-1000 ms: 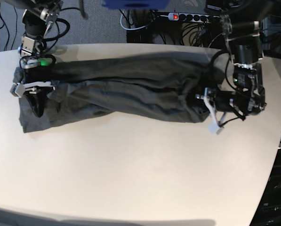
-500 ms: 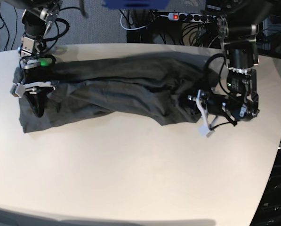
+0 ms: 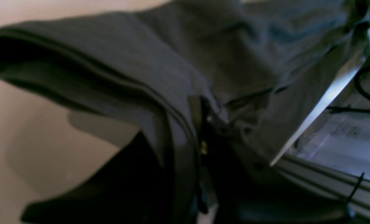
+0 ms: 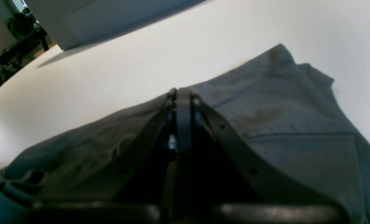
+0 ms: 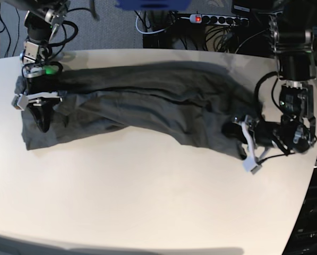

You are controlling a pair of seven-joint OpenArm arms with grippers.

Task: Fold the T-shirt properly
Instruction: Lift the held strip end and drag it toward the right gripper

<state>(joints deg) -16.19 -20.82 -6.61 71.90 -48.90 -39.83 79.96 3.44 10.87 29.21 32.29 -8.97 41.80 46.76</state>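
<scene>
The dark grey T-shirt [image 5: 147, 101] lies bunched in a long band across the far half of the table, from left to right. My left gripper [image 5: 237, 133] is shut on the shirt's right end. In the left wrist view, folds of the T-shirt [image 3: 141, 62] hang from the pinch of the gripper [image 3: 202, 137]. My right gripper [image 5: 41, 123] is shut, tips down on the shirt's left end. In the right wrist view its closed fingers [image 4: 179, 96] rest on the T-shirt [image 4: 297, 124], and no fabric shows between them.
The beige table [image 5: 147, 202] spreads wide in front of the shirt. Its curved right edge [image 5: 313, 159] runs close to the left arm. A power strip [image 5: 216, 19] and tangled cables lie behind the table's far edge.
My left gripper has swung towards the front right with the shirt's right end in it, lifting that end above the table. The right arm has stayed still.
</scene>
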